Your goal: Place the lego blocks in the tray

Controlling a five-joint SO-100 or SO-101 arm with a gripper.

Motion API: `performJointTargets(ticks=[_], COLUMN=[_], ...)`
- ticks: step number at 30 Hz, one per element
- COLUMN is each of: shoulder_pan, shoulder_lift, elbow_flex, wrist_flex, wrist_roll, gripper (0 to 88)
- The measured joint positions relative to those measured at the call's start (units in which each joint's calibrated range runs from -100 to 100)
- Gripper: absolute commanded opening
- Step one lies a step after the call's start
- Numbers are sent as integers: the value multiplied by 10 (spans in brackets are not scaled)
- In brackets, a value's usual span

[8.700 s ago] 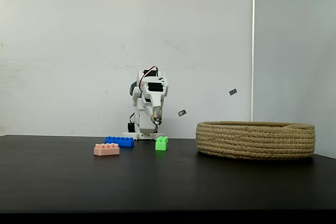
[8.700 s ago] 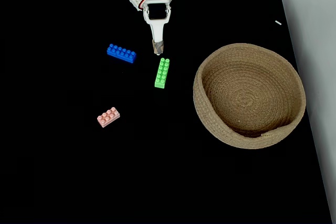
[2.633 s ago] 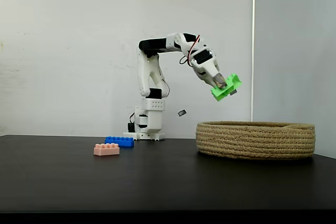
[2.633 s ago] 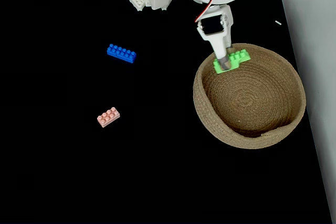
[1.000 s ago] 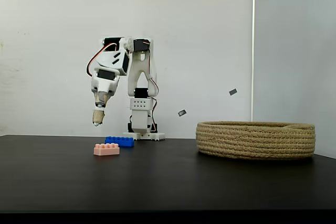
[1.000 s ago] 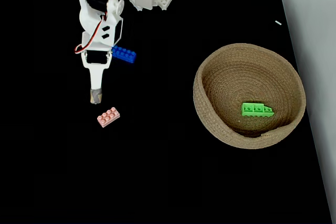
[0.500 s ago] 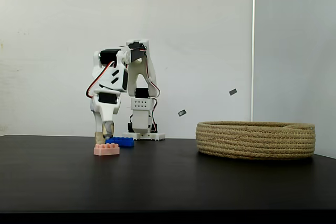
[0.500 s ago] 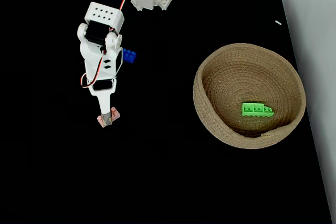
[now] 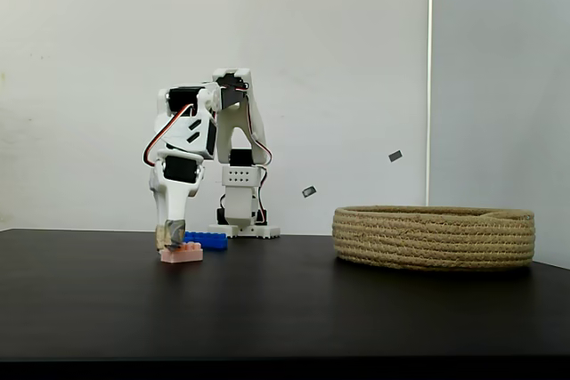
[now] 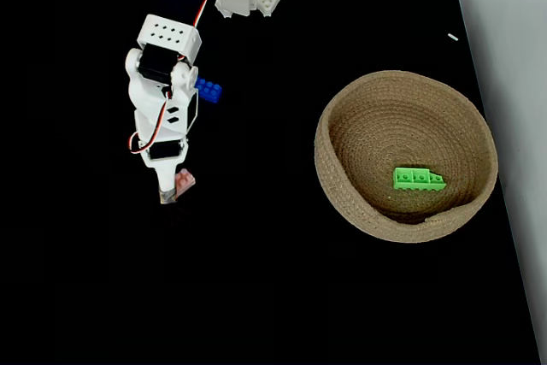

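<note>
From the side, a fixed view sets the gripper (image 9: pixel 170 238) low on the pink brick (image 9: pixel 181 254), its taped tip down at the brick's left end and seemingly touching the studs; in a fixed view from above, the gripper (image 10: pixel 168 194) covers most of the pink brick (image 10: pixel 183 181), a bit of which shows just to the upper right of the tip; whether the jaws stand apart or pressed on the brick I cannot tell from either picture; the side view shows the blue brick (image 9: pixel 206 239) just behind and right of the gripper, while from above the blue brick (image 10: pixel 208 90) lies up the table from the tip, half hidden under the arm's white body; only the downward camera looks into the tray (image 10: pixel 342 117), where the green brick (image 10: pixel 418 179) lies on the floor toward the lower right wall, far to the right of the gripper; from the side the tray (image 9: pixel 434 237) is a closed rope wall, well apart on the right; the black table (image 10: pixel 256 297) lies bare between gripper and tray, in front of the gripper and to its left, and its right edge runs just past the tray; the arm rises from its base, folds at the top and drops steeply, the gripper pointing nearly straight down.
</note>
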Motion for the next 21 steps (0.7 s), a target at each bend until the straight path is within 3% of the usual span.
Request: performJointTargets(ticks=[7,11,18,21], shoulder_pan=[0,0,0,-1], shoulder_lift=[-11,-18,-24,-26], elbow_flex=[30,36,36,19], wrist_flex=[-8,-8,-2,61], wrist_roll=[14,22,25,5], gripper=[135,2,0,0])
